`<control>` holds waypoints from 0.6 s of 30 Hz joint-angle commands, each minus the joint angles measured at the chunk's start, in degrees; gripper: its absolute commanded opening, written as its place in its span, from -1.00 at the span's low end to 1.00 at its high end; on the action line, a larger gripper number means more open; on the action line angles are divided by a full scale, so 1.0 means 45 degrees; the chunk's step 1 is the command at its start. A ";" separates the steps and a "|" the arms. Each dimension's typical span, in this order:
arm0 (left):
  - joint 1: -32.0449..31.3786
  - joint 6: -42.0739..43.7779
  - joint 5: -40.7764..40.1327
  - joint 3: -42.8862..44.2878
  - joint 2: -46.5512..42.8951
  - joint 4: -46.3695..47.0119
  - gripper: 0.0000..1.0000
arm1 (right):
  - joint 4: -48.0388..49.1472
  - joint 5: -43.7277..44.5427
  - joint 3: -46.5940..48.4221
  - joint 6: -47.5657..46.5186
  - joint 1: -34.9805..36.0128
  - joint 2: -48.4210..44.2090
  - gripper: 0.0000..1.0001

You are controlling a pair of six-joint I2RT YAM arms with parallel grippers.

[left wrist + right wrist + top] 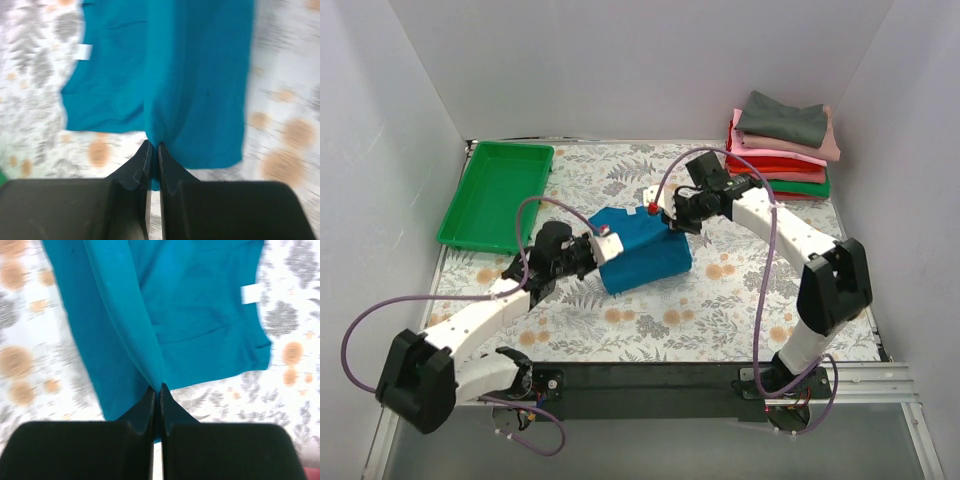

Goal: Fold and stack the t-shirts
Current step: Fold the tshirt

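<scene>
The teal-blue t-shirt (642, 248) lies partly folded in the middle of the floral table. My left gripper (607, 240) is shut on its left edge, with teal cloth (200, 90) pinched between the jaws in the left wrist view (155, 147). My right gripper (663, 215) is shut on its far right edge, with teal cloth (190, 315) pinched in the right wrist view (159, 389). Both hold a fold of the shirt lifted above the rest. The white neck label (84, 51) shows in both wrist views (250, 294). A stack of folded t-shirts (782, 145), grey on top, then pink, red and green, sits at the back right.
A green plastic tray (496, 193) sits at the back left. White walls close in the table on three sides. The floral tablecloth (720, 320) shows bare in front of the shirt.
</scene>
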 commanded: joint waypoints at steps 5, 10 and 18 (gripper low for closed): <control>0.2478 0.0056 0.0731 0.2477 0.4456 0.3789 -1.00 | 0.1378 0.0725 0.3572 0.2167 -0.0452 0.3414 -0.97; 0.3006 -0.0704 0.0166 0.3610 0.6390 0.4943 -1.00 | 0.2628 0.1856 0.5761 0.3420 -0.0628 0.5252 -0.97; 0.3221 -0.1251 -0.0947 0.5524 0.9338 0.6521 -1.00 | 0.3408 0.2854 0.8187 0.4573 -0.1019 0.7657 -0.97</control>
